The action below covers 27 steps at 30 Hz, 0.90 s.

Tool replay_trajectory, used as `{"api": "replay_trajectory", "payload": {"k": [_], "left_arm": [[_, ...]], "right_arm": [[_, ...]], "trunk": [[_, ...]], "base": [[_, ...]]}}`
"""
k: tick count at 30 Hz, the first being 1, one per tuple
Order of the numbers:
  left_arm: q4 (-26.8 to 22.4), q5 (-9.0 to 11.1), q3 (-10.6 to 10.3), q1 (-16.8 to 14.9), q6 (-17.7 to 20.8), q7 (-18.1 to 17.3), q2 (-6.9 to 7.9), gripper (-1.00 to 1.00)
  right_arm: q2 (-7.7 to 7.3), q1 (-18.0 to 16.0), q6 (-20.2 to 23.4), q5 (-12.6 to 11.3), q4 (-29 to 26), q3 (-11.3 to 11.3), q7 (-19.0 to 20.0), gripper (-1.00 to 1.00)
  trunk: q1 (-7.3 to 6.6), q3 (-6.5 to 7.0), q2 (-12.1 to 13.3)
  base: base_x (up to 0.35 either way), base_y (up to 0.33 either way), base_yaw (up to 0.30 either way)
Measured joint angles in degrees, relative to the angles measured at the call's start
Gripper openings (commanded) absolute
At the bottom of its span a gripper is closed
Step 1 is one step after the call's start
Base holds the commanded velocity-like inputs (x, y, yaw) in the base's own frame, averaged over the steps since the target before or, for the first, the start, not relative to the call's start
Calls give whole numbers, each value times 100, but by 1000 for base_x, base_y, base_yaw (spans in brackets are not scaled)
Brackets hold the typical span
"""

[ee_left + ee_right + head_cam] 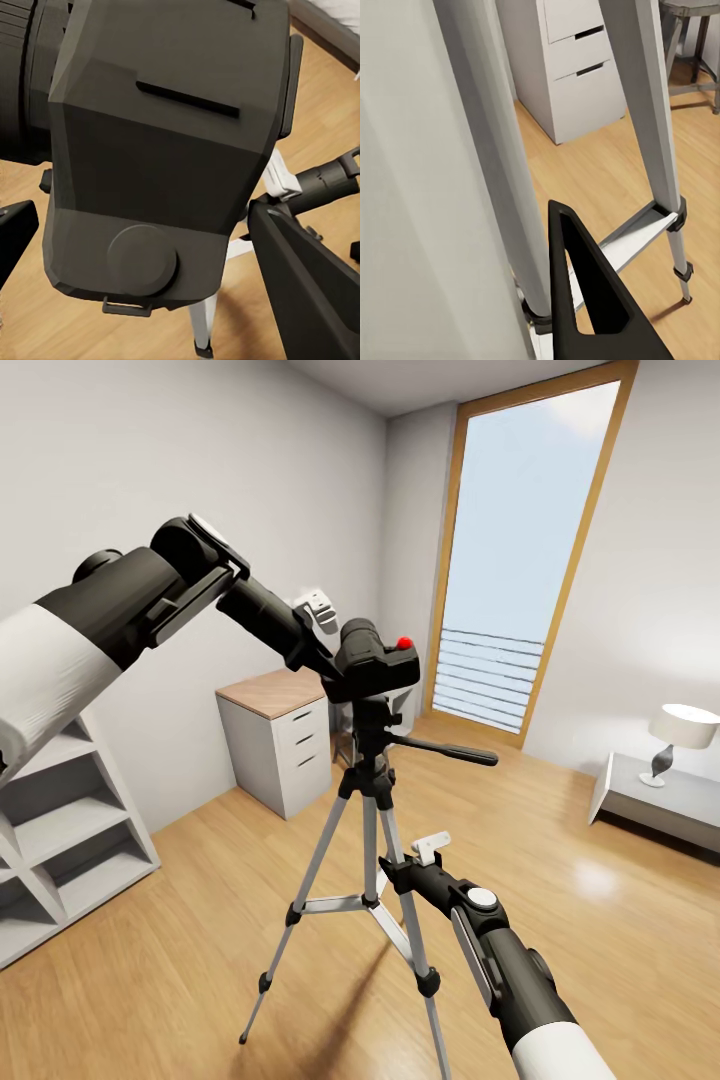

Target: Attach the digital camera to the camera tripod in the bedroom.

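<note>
Closest to me, my right gripper (432,847) sits low beside a leg of the camera tripod (372,830), just by the silver metal. My right wrist view shows one black finger (592,300) next to that leg, but I cannot tell if this gripper is open or closed.

Higher up and farther out, my left gripper (335,650) holds the digital camera (375,660) right on top of the tripod's black head. My fingers are closed on the camera body. The red dot faces up. The long black handle sticks out to the side under it.

I think the step now is to seat the camera on the head. To do it well, I should keep the camera flat, line its bottom up over the head, and press straight down slowly. I should not let go until it sits firm.

My head view shows most of the tripod on the wooden floor, with the small white drawer desk (275,735) and the tall window (520,550) behind. My left wrist view shows the camera's (165,150) dark body close up, with a finger (307,285) beside it and my right arm below.
</note>
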Motion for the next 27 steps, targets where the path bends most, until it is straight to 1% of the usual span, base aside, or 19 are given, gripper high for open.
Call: {"api": "replay_trajectory", "payload": {"k": [6, 16, 21, 27], "left_arm": [[-84, -30, -1, 0, -51, 19, 55, -100], [-376, -49, -5, -2, -208, 25, 226, -100], [-451, -46, 3, 0, -253, 25, 255, -100], [-470, -36, 1, 0, -266, 23, 255, -100]], "right_arm": [[-1, 0, 0, -2, 0, 0, 0, -100], [-2, 0, 0, -2, 0, 0, 0, -100], [1, 0, 2, 4, -2, -2, 0, -100], [4, 0, 5, 8, -4, -3, -1, -100]], "trunk": [[0, 0, 0], [0, 0, 0], [0, 0, 0], [0, 0, 0]], "base": [[0, 0, 0], [0, 0, 0], [0, 0, 0], [0, 0, 0]]}}
